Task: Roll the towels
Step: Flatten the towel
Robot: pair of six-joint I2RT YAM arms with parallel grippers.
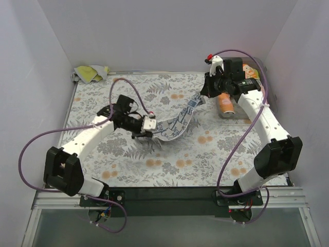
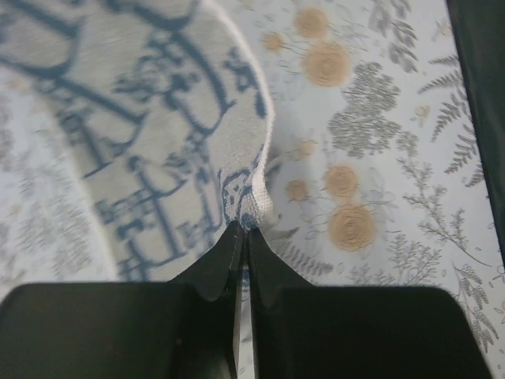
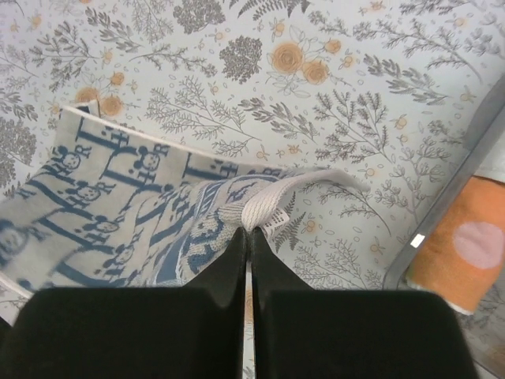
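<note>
Left gripper (image 2: 243, 229) pinching one end of long white terry towel strip with blue print (image 1: 177, 122), jaws pressed together on hem corner. Right gripper (image 3: 246, 230) clamping opposite end likewise. Strip hanging slack between both over middle of floral table covering (image 1: 154, 170). Likely handling light, limp, grippy, nothing fragile. Stitched hem corners looking like best hold: thickest fabric, giving taut edge for rolling.
</note>
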